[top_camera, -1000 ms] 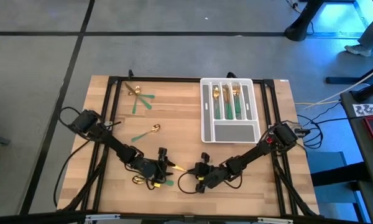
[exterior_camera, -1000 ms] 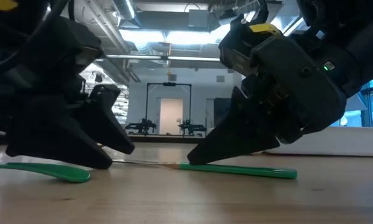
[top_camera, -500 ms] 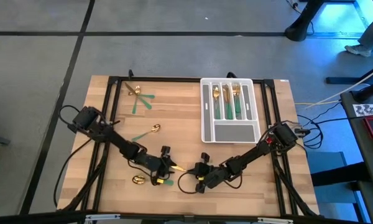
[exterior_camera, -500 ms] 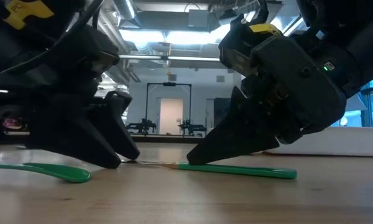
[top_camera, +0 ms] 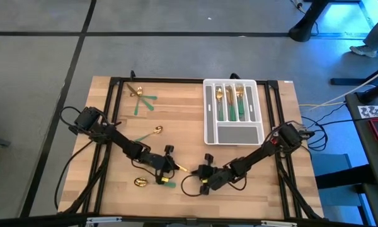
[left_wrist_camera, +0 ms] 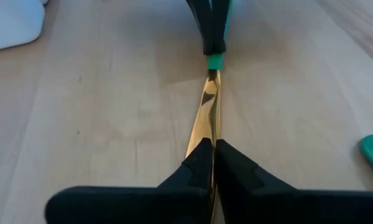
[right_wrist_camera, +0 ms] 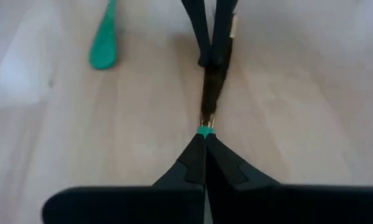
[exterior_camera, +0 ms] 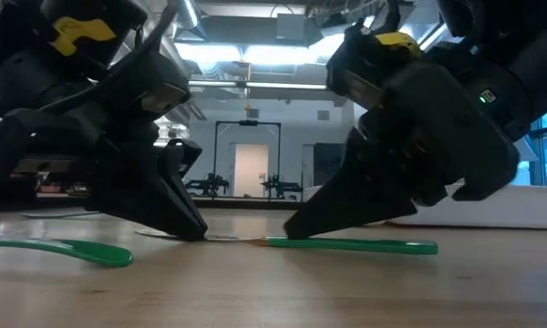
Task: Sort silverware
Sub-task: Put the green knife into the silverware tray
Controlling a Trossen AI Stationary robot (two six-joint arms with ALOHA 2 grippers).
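We see the left gripper [left_wrist_camera: 210, 148] pinching the knife [left_wrist_camera: 206, 106] blade, right gripper [right_wrist_camera: 204, 138] clamped on its handle, blade tip sticking out past the left gripper's fingers.

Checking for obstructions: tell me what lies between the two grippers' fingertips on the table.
Only the knife itself: the left gripper pinches its gold blade, the right gripper its green handle, shown in both wrist views.
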